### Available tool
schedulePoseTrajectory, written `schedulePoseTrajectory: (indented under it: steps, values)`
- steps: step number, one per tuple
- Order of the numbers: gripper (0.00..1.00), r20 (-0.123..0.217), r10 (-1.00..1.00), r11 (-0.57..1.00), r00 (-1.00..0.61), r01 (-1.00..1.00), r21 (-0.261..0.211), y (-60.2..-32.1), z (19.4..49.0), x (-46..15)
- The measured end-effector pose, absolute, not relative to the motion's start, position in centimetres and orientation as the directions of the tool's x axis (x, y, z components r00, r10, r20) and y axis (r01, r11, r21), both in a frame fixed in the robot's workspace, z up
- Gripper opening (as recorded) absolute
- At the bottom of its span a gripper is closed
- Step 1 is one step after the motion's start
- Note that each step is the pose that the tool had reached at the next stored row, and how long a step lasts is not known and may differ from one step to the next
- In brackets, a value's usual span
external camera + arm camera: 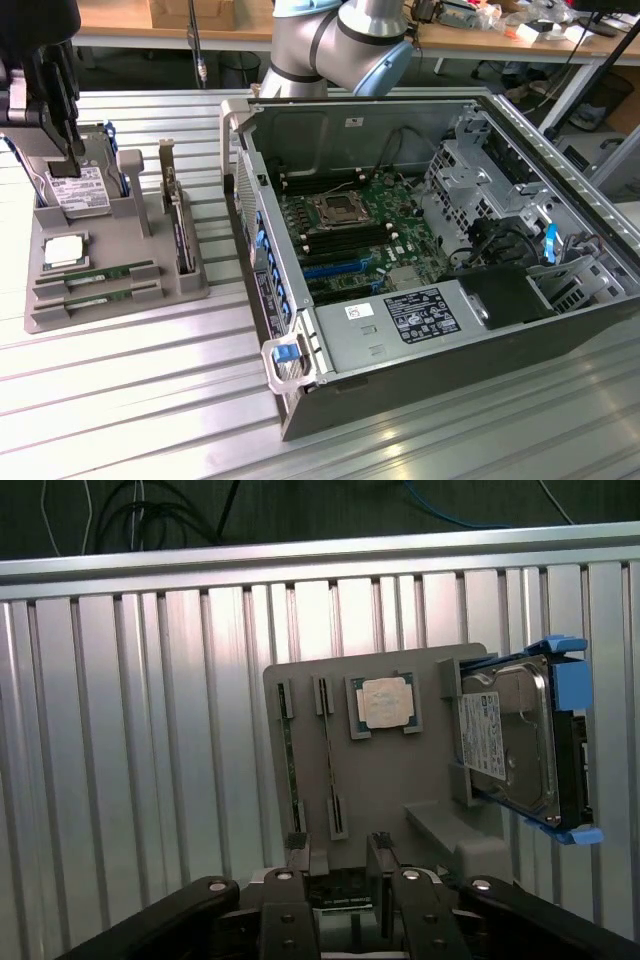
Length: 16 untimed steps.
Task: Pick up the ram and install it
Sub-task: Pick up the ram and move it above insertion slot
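The ram [100, 273] stands upright on its long edge in a slot of the gray holder [60, 318], along that holder's near edge in the exterior view, with its twin stick [110, 292] just beside it in the next slot and the silver processor chip [62, 250] just behind them. The holder sits toward the exterior view's left end of the slatted bench [150, 400], apart from the open computer case [420, 240]. I judge the stick to be light, thin and stiff, yet fragile: it would not bear bending, and its chips and contact edge are best left untouched. The long bare upper edge, near the middle, looks like the fair place to pinch it across its thickness. The slot walls leave little room beside it, so a slightly crooked grip could scrape or tilt it. The gripper [70, 150] hangs pointing down above the holder's far end, over the hard drive [78, 188] and well above the sticks, with the arm [340, 40] reaching in from behind the case. In the wrist view the gripper [340, 865] has its fingers [297, 865] standing apart and holding nothing; the dark green patch between them is probably the expansion card [178, 225] below, though I cannot be sure.
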State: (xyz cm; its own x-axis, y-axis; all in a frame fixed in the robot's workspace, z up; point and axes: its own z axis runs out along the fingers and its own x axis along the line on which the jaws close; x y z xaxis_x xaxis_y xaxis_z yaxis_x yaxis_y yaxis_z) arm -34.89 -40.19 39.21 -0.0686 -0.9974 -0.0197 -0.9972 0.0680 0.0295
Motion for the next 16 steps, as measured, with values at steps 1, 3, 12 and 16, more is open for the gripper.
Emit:
schedulePoseTrajectory:
  steps: [1,3,12,16]
  values:
    - [0.36,-0.02,-0.997,0.068,-0.069,-0.997,0.03,-40.2,39.2,-34.9]
    - [0.36,-0.02,-0.997,0.068,-0.069,-0.997,0.03,-40.2,39.1,-34.9]
    - [0.36,-0.02,-0.997,0.068,-0.069,-0.997,0.031,-40.2,38.0,-34.9]
    - [0.36,-0.02,-0.997,0.068,-0.069,-0.997,0.031,-40.2,37.5,-34.9]
